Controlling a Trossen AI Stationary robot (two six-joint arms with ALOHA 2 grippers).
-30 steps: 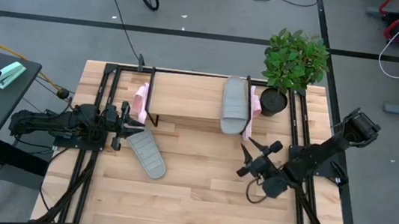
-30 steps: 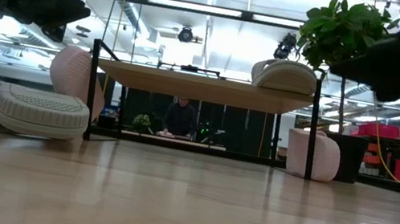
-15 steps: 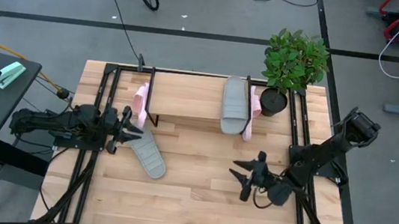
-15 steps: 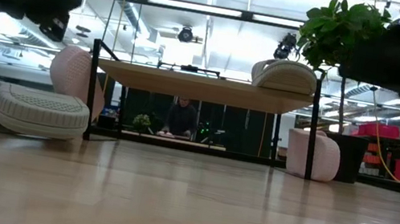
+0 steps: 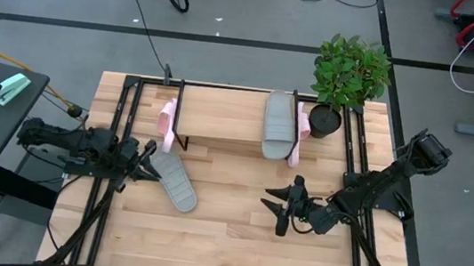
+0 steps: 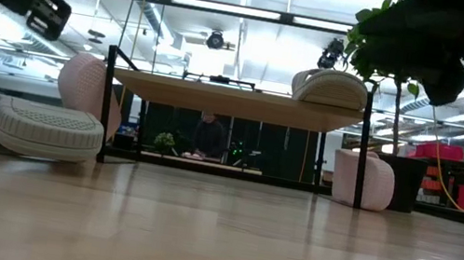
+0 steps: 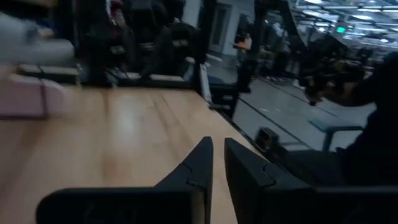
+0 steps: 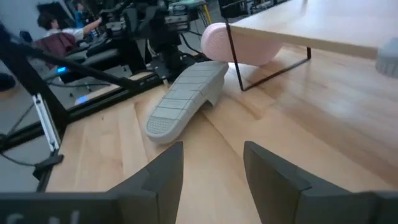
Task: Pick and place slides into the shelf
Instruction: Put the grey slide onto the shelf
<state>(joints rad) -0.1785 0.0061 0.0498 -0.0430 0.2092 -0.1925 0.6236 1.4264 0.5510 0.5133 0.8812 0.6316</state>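
The right gripper (image 5: 280, 211), fingers spread and holding nothing, faces the grey slide (image 5: 174, 182) lying sole-up on the desk (image 5: 225, 239); the left gripper (image 5: 146, 160), fingers nearly closed (empty), sits beside it. Best grasp the edge, then lift clear onto the shelf (image 5: 221, 113), beside its mate (image 5: 279, 125).

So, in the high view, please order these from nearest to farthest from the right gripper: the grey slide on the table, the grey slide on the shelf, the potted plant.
From the right gripper, over mid-table:
1. Grey slide on the shelf, at the shelf's right end.
2. Grey slide on the table, lying to the left, near the left gripper.
3. Potted plant, at the far right corner.
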